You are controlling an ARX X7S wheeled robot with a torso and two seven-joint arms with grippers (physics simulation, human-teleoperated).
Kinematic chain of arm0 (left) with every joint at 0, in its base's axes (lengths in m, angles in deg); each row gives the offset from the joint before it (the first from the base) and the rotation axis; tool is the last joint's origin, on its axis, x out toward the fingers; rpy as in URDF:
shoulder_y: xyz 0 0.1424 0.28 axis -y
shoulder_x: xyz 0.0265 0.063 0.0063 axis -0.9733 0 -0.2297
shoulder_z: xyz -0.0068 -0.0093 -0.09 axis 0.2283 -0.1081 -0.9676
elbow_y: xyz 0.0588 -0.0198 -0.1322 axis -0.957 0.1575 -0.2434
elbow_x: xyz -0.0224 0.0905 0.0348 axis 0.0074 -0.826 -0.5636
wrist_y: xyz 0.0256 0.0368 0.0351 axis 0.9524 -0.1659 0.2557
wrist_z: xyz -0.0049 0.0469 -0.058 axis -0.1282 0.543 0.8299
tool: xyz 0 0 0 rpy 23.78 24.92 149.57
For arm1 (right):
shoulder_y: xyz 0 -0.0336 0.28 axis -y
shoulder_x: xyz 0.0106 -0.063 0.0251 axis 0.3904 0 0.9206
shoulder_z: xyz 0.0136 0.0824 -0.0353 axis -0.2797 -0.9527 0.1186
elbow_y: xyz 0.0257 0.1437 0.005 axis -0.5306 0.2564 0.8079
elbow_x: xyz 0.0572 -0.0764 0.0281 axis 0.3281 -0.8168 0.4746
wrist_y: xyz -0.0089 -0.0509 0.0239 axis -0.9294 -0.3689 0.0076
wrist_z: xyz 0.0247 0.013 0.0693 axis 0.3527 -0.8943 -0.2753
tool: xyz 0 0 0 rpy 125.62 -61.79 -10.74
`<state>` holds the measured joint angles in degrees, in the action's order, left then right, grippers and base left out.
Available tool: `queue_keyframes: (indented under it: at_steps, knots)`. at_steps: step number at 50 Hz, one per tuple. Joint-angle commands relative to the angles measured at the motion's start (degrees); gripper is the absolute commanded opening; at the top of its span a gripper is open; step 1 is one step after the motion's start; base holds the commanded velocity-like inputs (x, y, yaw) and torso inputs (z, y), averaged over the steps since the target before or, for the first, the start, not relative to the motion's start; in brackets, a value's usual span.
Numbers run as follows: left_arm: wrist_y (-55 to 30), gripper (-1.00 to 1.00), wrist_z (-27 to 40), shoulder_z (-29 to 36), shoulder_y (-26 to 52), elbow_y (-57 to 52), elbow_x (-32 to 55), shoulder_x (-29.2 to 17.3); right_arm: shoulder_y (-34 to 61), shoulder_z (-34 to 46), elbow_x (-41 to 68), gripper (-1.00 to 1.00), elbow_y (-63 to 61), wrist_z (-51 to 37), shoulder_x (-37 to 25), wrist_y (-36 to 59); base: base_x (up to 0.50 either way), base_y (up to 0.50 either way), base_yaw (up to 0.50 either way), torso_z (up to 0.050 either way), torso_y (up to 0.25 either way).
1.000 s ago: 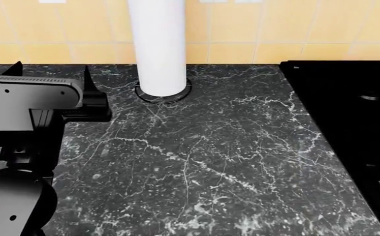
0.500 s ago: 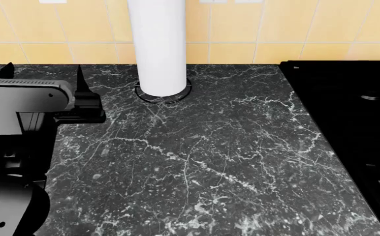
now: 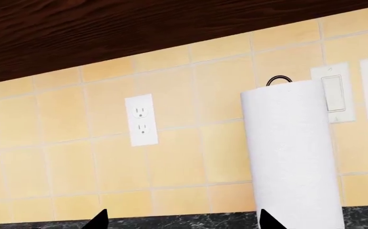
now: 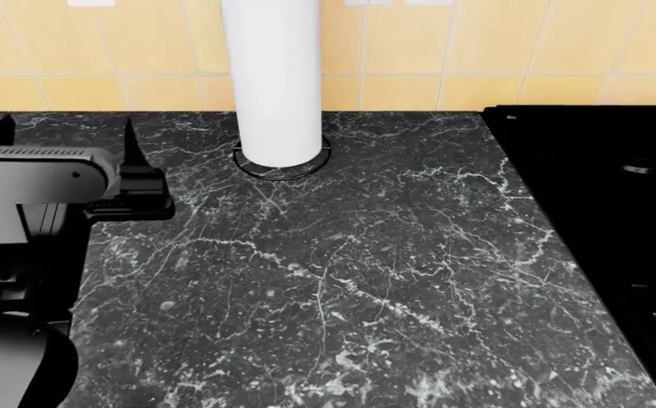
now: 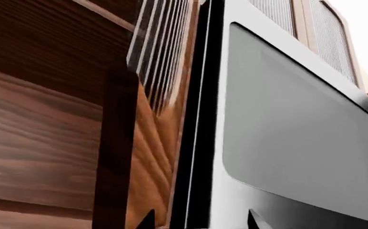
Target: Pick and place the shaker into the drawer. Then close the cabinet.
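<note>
Black marble counter (image 4: 362, 272): the left gripper (image 4: 62, 136), fingers apart and empty, has slid away from the paper-towel roll (image 4: 274, 81); no shaker seen.

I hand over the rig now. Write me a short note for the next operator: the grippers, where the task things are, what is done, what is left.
Left gripper: open and empty, above the black marble counter, to the left of the paper towel roll.
Right gripper: only its fingertips show, apart, nothing between them; it faces wooden cabinet fronts and a grey-panelled appliance.
Shaker and drawer: in no view, so their places and states are unknown.
Done: nothing that these views can confirm.
Left: find the shaker, put it in the drawer, close the cabinet.
Note: a black cooktop lies at the counter's right.
</note>
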<state>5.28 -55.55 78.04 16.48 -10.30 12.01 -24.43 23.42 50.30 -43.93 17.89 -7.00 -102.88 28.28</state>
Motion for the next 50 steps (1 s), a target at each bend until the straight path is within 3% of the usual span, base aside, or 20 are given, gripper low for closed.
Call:
queue_keyframes:
  at_steps: [1, 13, 34, 50]
  knots:
    - [3.59, 1.00, -1.07, -1.02, -1.30, 2.36, 0.12, 0.31, 3.76, 3.79, 20.54, 1.00, 15.23, 13.48, 7.00, -7.88, 0.00, -0.01, 0.01, 0.000, 0.000]
    - [2.42, 1.00, -0.86, -1.50, -1.09, 1.34, 0.71, 0.02, 3.40, 8.24, 16.83, 1.00, 20.40, 14.07, 9.46, -11.72, 0.00, 0.00, 0.00, 0.000, -0.002]
    - [4.33, 1.00, -1.27, -4.48, -3.98, 1.21, 1.52, -0.55, 4.23, 16.93, 5.44, 1.00, 47.48, 18.20, 17.06, -28.82, 0.00, -0.01, 0.01, 0.000, -0.006]
    - [5.41, 1.00, -0.94, -5.44, -5.98, 1.14, 1.46, -1.05, 7.13, 18.81, 0.99, 1.00, 69.04, 21.38, 22.72, -41.48, 0.02, -0.01, 0.01, 0.004, -0.009]
